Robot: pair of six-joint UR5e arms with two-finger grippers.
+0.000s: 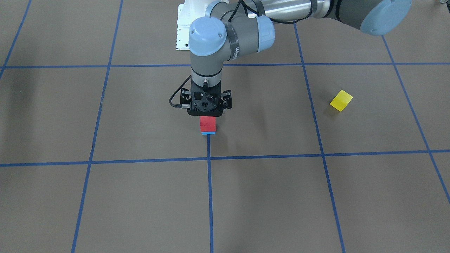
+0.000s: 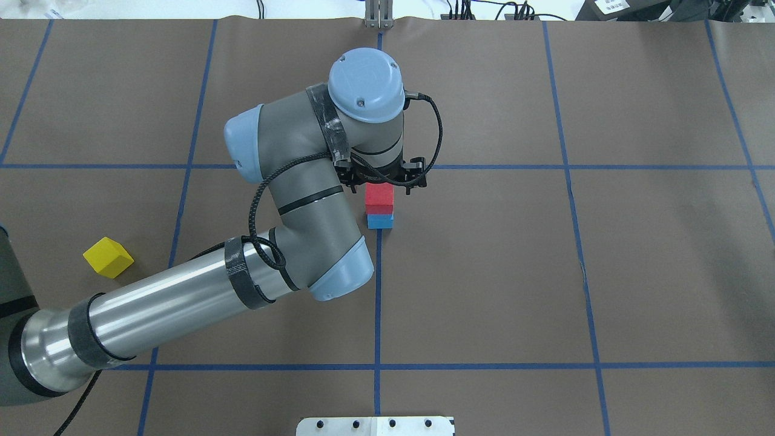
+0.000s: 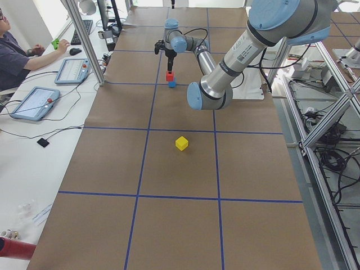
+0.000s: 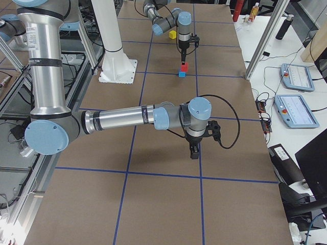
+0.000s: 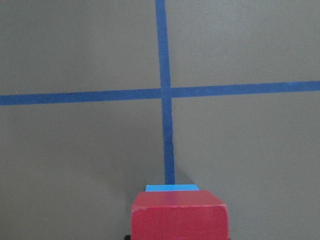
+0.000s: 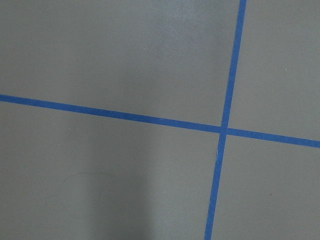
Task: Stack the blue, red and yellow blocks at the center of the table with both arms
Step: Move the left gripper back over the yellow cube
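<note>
Stack (image 1: 208,127): red block (image 1: 207,122) on blue block (image 1: 209,133) under left tool (image 3: 169,69), grip hidden; right tool (image 4: 194,153) state unclear too

I can see a person (image 3: 16,53) seated at the white side desk (image 3: 34,169), a grey pendant (image 3: 35,102) lying near them, and the white pedestal base (image 4: 117,69)

1. Bright, diffuse overhead lighting; table (image 1: 267,196) evenly lit and matte.
2. Soft, faint shadows beside yellow block (image 1: 341,100) and beneath left arm (image 2: 181,303).
3. Specular streaks on its silver tube.
4. Wrist view: red block (image 5: 178,220) slightly soft; tape lines sharp.
</note>
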